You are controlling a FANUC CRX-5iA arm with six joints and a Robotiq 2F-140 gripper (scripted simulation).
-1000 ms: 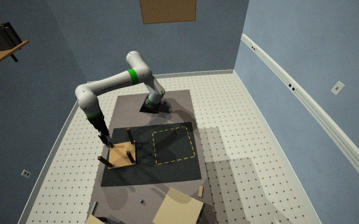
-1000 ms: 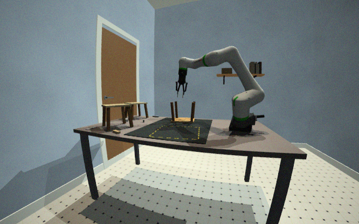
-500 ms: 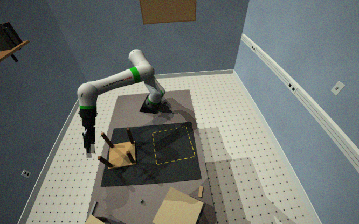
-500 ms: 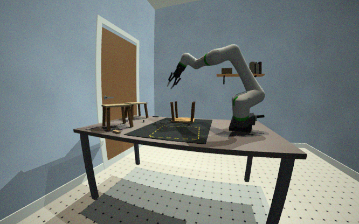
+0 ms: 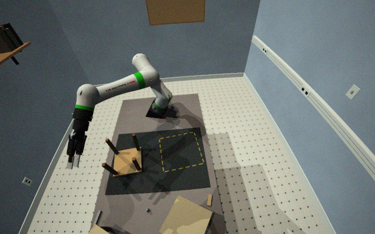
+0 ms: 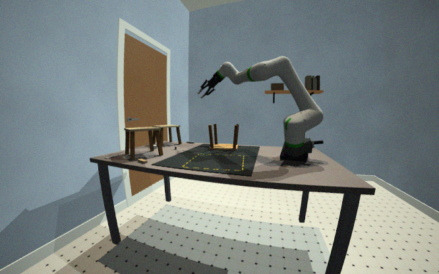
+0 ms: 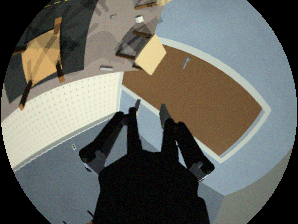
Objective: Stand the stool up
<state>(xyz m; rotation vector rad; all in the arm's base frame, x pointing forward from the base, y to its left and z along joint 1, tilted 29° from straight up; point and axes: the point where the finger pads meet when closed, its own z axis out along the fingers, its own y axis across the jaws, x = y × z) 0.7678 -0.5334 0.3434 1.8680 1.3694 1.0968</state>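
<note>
The wooden stool (image 5: 125,160) lies upside down on the dark mat, seat down and legs pointing up, to the left of the dashed yellow rectangle (image 5: 181,151). It also shows in the exterior view (image 6: 223,137) behind the rectangle (image 6: 214,161), and at the left of the wrist view (image 7: 40,63). My gripper (image 5: 73,165) is high in the air, off past the table's edge and well away from the stool. In the exterior view the gripper (image 6: 202,93) is tilted. Its fingers stand partly apart with nothing between them.
Two other stools (image 6: 143,137) (image 6: 170,130) stand upright at the table's end near the door (image 6: 144,102). A small wooden block (image 5: 209,199) lies beside them. The arm's base (image 5: 160,108) is at the back of the table. A wall shelf holds books.
</note>
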